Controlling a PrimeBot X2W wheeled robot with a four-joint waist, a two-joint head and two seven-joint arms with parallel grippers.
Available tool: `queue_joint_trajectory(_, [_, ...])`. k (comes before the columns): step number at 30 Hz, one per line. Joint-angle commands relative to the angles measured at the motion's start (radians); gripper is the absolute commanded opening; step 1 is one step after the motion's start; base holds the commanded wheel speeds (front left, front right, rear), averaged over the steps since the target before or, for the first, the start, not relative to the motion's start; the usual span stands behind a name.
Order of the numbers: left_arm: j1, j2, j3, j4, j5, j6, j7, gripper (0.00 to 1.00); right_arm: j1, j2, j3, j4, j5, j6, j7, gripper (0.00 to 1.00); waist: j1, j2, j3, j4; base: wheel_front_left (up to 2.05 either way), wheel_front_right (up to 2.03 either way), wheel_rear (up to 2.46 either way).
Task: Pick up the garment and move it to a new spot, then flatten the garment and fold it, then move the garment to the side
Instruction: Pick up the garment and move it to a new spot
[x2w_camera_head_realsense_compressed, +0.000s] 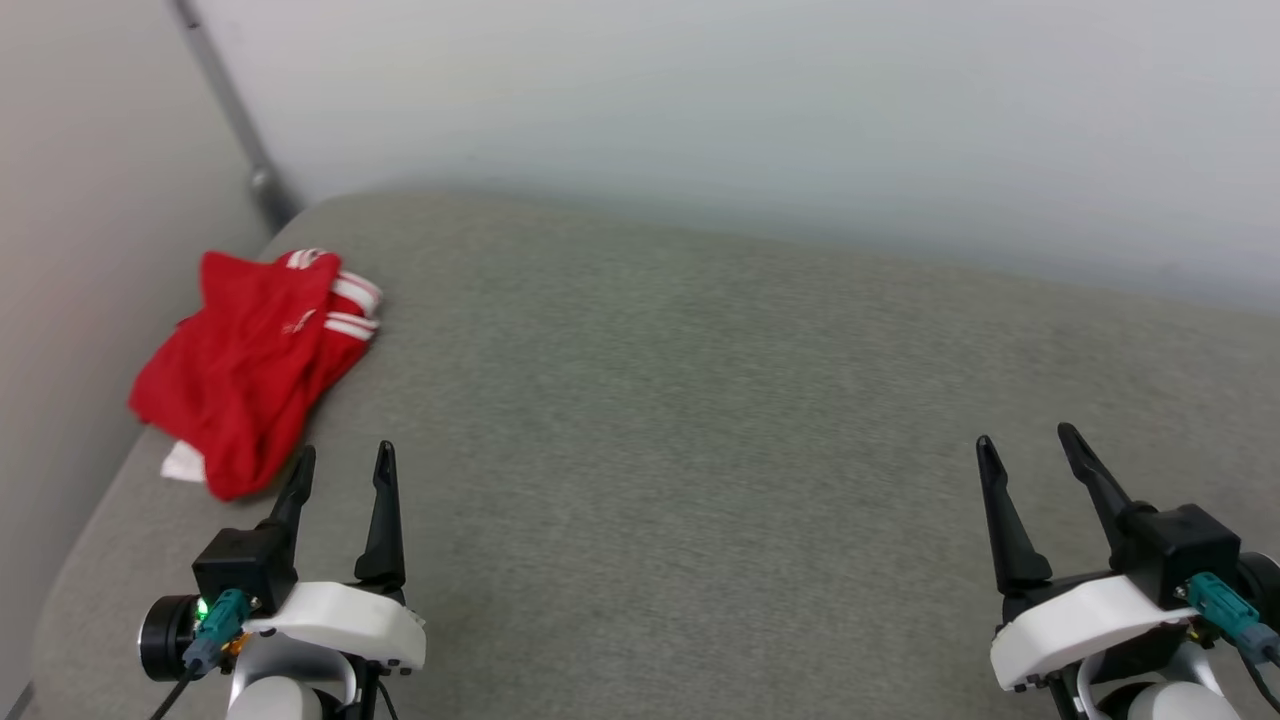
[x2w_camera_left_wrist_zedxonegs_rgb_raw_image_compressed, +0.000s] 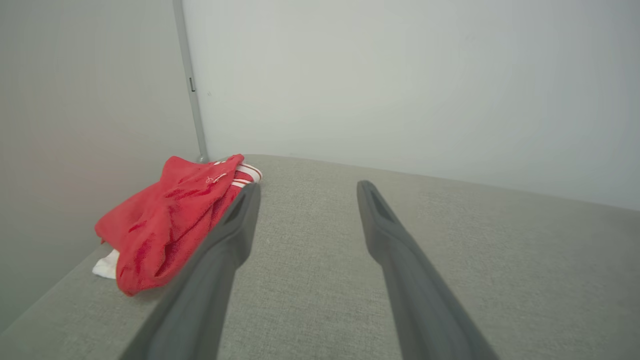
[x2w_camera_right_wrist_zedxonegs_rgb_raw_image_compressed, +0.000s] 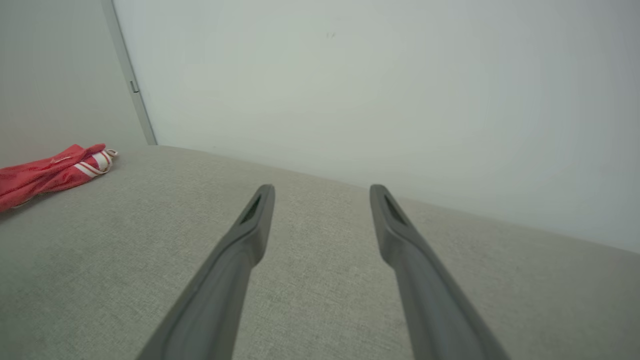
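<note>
Two claws in shot and both are spread wide with nothing between the fingers: the left claw (x2w_camera_head_realsense_compressed: 345, 450) (x2w_camera_left_wrist_zedxonegs_rgb_raw_image_compressed: 307, 186) and the right claw (x2w_camera_head_realsense_compressed: 1025, 435) (x2w_camera_right_wrist_zedxonegs_rgb_raw_image_compressed: 322, 187), each a pair of long, dark, tapering prongs on a white housing.

And there's the shirt (x2w_camera_head_realsense_compressed: 250, 365) (x2w_camera_left_wrist_zedxonegs_rgb_raw_image_compressed: 170, 220) (x2w_camera_right_wrist_zedxonegs_rgb_raw_image_compressed: 50, 172), a soft red jersey knit, bunched into a rumpled, roughly oblong heap on the tabletop (x2w_camera_head_realsense_compressed: 700, 400), which is covered in grey woven cloth and rounded at its corner. The heap lies near the foot of the thin grey metal pole (x2w_camera_head_realsense_compressed: 240, 130) (x2w_camera_left_wrist_zedxonegs_rgb_raw_image_compressed: 192, 100) (x2w_camera_right_wrist_zedxonegs_rgb_raw_image_compressed: 132, 85). Its long axis runs slantwise away from the pole. The end with the red-and-white striped trim points toward the pole, and a scrap of white cloth pokes out at the end farthest from it.

The left claw sits just beyond that far end, held well above the table and not touching the red cloth. The right claw is well apart from the pole, over bare grey cloth.
</note>
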Motion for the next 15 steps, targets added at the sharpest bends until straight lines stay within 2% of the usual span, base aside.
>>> queue_joint_trajectory(1, [-0.01,0.0,0.006,-0.001,-0.003,0.003,-0.005,1.0,-0.012,0.001,0.005,0.0,0.0,0.0,-0.001,1.0,0.0,0.0,0.006,0.055,0.0,0.0,0.0])
queue_joint_trajectory(8, [0.007,0.001,0.037,-0.002,-0.006,0.012,-0.004,1.0,-0.028,0.001,0.053,0.014,0.019,0.0,-0.014,1.0,0.0,0.0,0.002,0.18,0.0,0.0,0.0])
queue_joint_trajectory(15, [0.039,-0.001,0.06,-0.014,-0.002,0.021,-0.004,1.0,-0.041,0.001,0.098,0.021,0.024,0.0,-0.014,1.0,0.0,0.0,0.007,0.243,0.0,0.0,0.0])
